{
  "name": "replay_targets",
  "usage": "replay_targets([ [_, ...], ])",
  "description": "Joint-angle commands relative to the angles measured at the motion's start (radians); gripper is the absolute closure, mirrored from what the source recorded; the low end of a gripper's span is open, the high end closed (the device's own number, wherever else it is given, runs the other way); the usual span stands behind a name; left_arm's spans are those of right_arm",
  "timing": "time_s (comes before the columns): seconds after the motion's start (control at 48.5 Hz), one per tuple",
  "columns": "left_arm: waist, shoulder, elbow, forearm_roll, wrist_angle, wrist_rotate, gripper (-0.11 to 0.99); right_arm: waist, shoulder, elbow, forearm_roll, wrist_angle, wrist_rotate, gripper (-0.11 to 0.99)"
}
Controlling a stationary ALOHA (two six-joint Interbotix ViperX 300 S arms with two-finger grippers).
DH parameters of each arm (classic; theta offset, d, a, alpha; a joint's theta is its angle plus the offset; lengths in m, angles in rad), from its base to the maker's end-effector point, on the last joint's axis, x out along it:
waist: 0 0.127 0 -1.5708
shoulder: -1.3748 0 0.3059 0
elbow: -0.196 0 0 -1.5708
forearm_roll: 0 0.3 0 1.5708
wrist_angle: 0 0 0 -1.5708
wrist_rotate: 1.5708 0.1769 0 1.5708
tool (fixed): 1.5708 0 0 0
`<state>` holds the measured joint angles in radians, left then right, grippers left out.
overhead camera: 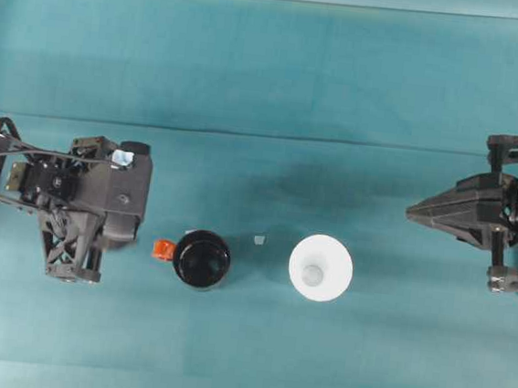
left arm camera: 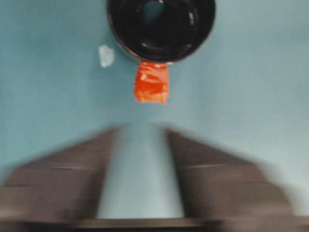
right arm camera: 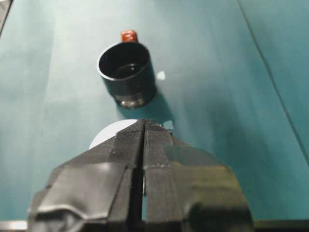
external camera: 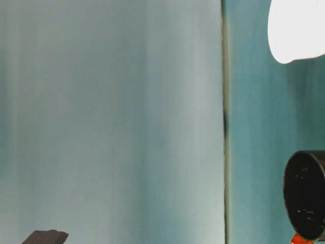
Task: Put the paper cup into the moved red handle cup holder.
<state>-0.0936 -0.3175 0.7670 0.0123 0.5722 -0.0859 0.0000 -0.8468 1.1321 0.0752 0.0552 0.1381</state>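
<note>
From our right gripper [right arm camera: 143, 126], whose taped fingers [right arm camera: 157, 145] are pressed together with nothing between them, we see the paper cup [right arm camera: 107, 133] just beyond the tips, mostly hidden behind them. Further out stands the red handle cup holder [right arm camera: 126, 72], upright, its orange-red tab pointing away from us. From our left gripper [left arm camera: 140, 169], jaws partly open and holding nothing, though blurred, the holder [left arm camera: 161, 29] sits just ahead, its tab pointing back at the gap between the fingers [left arm camera: 72, 179]. A small pale scrap [left arm camera: 105, 55] lies beside the holder. From overhead, the cup [overhead camera: 321, 268] stands apart from the holder [overhead camera: 202, 259] on the teal table cloth [overhead camera: 270, 76].
</note>
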Motion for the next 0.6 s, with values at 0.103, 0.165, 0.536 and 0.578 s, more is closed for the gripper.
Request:
replay_targets([
  [0.103, -0.014, 0.003, 0.003, 0.005, -0.049, 0.028, -0.03, -0.002, 0.005, -0.012, 0.003, -0.005, 0.006, 0.99],
  [0.165, -0.014, 0.009, 0.003, 0.005, -0.052, 0.035, -0.09, -0.002, 0.003, -0.012, 0.003, -0.005, 0.006, 0.99],
  [0.536, -0.014, 0.146, -0.026, 0.005, -0.071, 0.046, -0.1, -0.002, 0.005, -0.011, 0.003, -0.005, 0.006, 0.99],
  [0.578, -0.014, 0.167, -0.034, 0.005, -0.083, 0.046, -0.1, -0.002, 0.005, -0.009, 0.003, -0.005, 0.006, 0.99],
])
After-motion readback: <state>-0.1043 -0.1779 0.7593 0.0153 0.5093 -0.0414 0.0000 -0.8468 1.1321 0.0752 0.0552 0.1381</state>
